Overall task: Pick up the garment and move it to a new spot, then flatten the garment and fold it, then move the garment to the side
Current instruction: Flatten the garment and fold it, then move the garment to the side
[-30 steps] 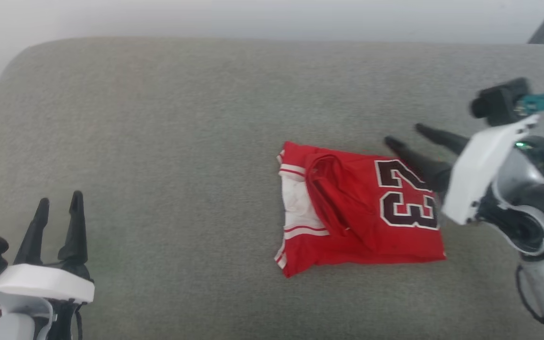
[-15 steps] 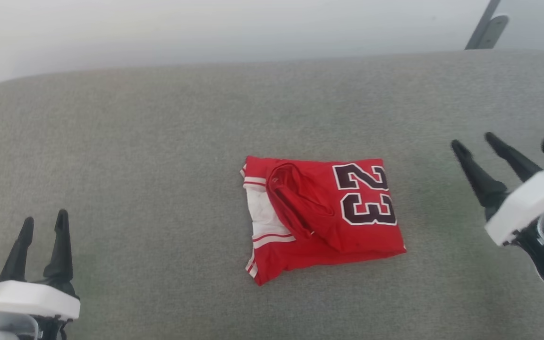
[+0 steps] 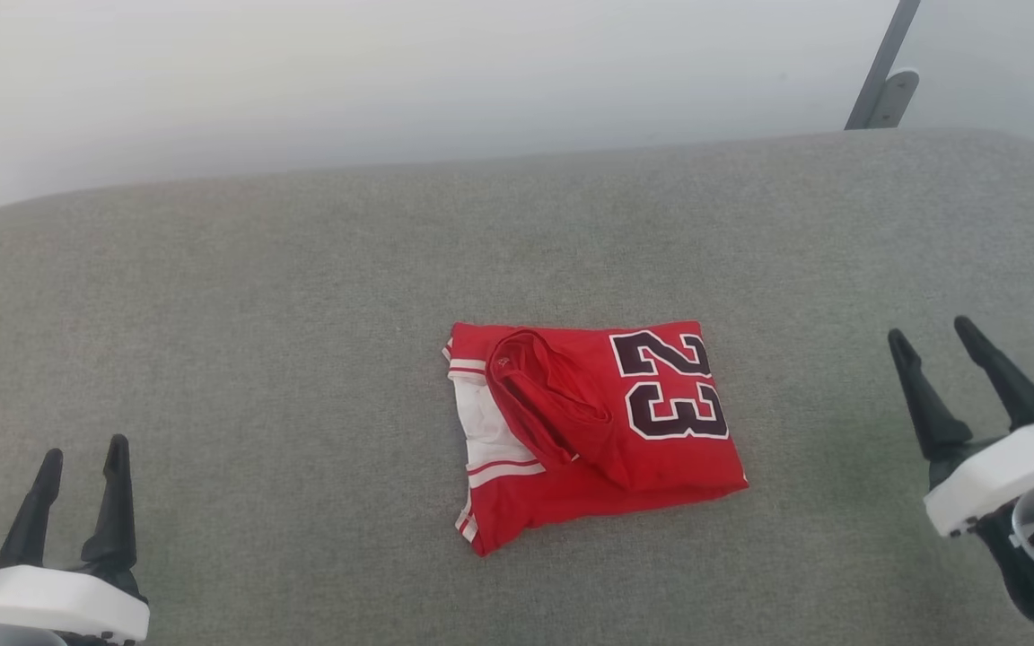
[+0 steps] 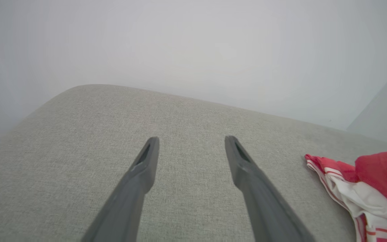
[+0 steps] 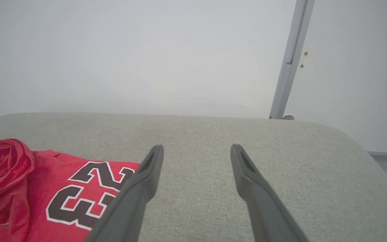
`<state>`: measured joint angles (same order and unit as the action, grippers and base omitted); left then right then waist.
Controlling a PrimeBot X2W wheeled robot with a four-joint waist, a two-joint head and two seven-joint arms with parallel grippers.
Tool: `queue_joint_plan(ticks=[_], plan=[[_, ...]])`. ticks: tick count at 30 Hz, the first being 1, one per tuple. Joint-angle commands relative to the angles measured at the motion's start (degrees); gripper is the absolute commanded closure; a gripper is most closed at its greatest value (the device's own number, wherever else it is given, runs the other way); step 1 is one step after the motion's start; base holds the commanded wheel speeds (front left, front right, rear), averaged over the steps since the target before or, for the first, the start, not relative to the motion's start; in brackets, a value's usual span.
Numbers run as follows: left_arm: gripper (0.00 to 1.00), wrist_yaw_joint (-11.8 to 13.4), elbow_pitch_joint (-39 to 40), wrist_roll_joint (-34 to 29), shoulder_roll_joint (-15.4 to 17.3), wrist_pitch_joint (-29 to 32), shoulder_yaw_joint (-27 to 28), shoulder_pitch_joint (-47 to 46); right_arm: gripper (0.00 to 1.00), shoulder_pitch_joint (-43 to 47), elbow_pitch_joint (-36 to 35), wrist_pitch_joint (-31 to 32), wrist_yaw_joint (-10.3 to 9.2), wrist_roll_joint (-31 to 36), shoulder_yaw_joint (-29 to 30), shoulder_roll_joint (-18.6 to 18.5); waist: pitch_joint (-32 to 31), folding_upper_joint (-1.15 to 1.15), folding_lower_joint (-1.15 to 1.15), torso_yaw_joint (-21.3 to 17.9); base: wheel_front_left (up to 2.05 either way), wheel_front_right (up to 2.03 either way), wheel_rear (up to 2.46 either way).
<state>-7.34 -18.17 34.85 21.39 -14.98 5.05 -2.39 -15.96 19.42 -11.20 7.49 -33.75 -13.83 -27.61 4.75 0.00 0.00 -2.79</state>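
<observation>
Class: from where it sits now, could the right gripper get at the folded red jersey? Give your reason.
Probably yes. The right gripper stands open off to one side of the jersey, with bare grey cushion between them and nothing lying in the way.

Two long dark grey fingers of the left gripper (image 4: 191,141) rise from the bottom edge, spread wide with bare cloth between their tips. Under them lies a pale grey woven fabric cushion (image 4: 79,141), rounded at its far left corner, a plain white wall (image 4: 193,50) behind. At the lower right edge sits the folded red jersey shirt with white sleeve and striped trim (image 4: 364,191), well apart from the fingers, cut off by the frame.
</observation>
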Motion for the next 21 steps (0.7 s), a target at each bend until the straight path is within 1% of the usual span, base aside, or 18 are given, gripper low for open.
queue_joint_plan(ticks=[1,7,21], plan=[[0.00,-0.2,0.3,-0.3,0.1,-0.3,0.1,0.6,0.00,0.6,0.7,-1.1,0.00,0.3,0.2,0.5,-0.2,0.00,0.00,0.0,0.00,0.00,0.00],[0.00,-0.2,0.7,-1.0,0.7,-0.3,0.1,1.5,0.00,1.9,2.5,-3.5,0.00,0.9,1.2,1.8,-0.9,0.00,0.00,-0.2,0.00,0.00,0.00],[0.00,-0.2,1.4,-1.6,1.1,-0.3,-0.5,1.6,0.00,3.1,1.7,-4.1,0.00,2.6,3.4,3.8,-1.3,0.00,0.00,-0.6,0.00,0.00,0.00]])
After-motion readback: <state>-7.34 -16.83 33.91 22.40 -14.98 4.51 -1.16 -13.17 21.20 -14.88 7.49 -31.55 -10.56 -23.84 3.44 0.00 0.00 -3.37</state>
